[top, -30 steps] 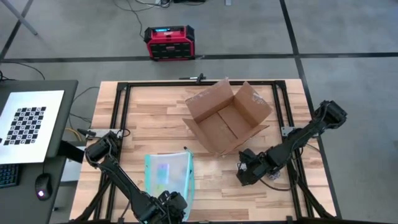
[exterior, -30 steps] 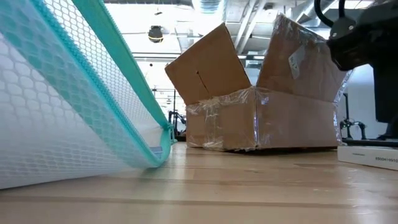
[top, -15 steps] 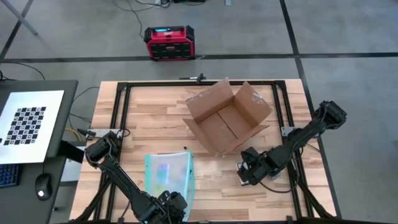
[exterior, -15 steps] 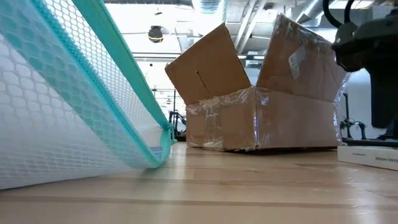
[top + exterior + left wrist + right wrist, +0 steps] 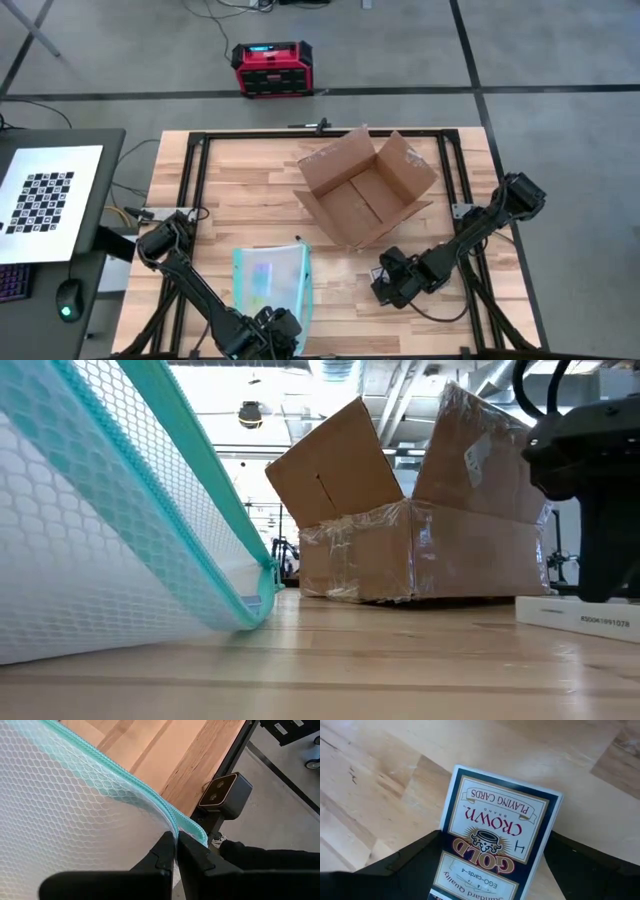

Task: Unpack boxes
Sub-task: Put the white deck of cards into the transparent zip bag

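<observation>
At table's far side, brown taped box (image 5: 366, 197), flaps up; right fingers (image 5: 420, 857) around card pack (image 5: 492, 840).

We are seeing one cardboard box (image 5: 365, 198), one mesh pouch (image 5: 272, 282) and one pack of playing cards (image 5: 492, 845). We are also counting one red case (image 5: 272, 68) and two grippers.

Box (image 5: 365, 200) stands on the table (image 5: 230, 190) toward its far edge, right of centre. Mesh pouch (image 5: 272, 282) lies nearer, left of it. Card pack (image 5: 492, 845) lies flat, right of the pouch (under right gripper (image 5: 385, 287)).
</observation>
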